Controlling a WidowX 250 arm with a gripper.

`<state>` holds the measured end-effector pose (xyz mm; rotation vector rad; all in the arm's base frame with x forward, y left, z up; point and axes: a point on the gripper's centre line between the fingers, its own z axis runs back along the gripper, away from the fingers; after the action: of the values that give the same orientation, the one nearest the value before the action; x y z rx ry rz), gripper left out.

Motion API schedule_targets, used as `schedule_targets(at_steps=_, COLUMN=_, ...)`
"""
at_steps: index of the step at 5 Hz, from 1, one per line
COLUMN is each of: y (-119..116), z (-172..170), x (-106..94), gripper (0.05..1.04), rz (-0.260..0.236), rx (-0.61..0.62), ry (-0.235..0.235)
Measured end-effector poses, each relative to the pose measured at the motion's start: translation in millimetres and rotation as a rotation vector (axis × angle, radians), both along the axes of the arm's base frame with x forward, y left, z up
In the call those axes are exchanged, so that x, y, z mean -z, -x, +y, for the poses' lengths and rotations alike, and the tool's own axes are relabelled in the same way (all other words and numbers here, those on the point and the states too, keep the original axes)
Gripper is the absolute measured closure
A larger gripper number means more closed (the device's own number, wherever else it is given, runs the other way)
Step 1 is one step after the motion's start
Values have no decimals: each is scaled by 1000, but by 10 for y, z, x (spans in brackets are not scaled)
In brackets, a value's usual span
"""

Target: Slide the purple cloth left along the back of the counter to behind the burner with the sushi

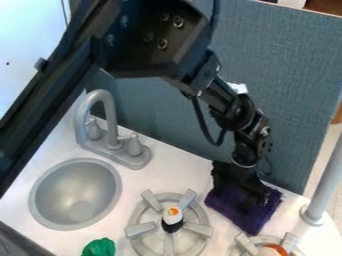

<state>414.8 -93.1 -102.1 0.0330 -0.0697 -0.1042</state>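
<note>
Watching my gripper (pixel 254 196) against a soft-looking, squarish purple cloth (pixel 230 207) slanting down-right, I can't tell open from closed.

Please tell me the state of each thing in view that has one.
Gripper: pointing down, at the purple cloth.
Purple cloth: spread on the counter, partly hidden by the gripper.
Faucet: upright, no water visible.
Burner nearer the sink: unlit.
Green thing: lumpy, cut off by the view's edge.
</note>
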Motion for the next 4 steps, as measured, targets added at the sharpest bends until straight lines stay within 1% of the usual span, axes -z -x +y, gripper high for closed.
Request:
schedule_targets(at_steps=1, y=35, z=105, x=42, gripper=83, rz=-17, rx=-31, ry=-47)
schedule_targets(at_steps=3, y=3, z=400, x=17, gripper=83, rz=-58, rx=-106, ry=-86)
schedule_targets(at_steps=4, y=-41, z=672, x=5, gripper=83, rz=-72, rx=-184, ry=-116)
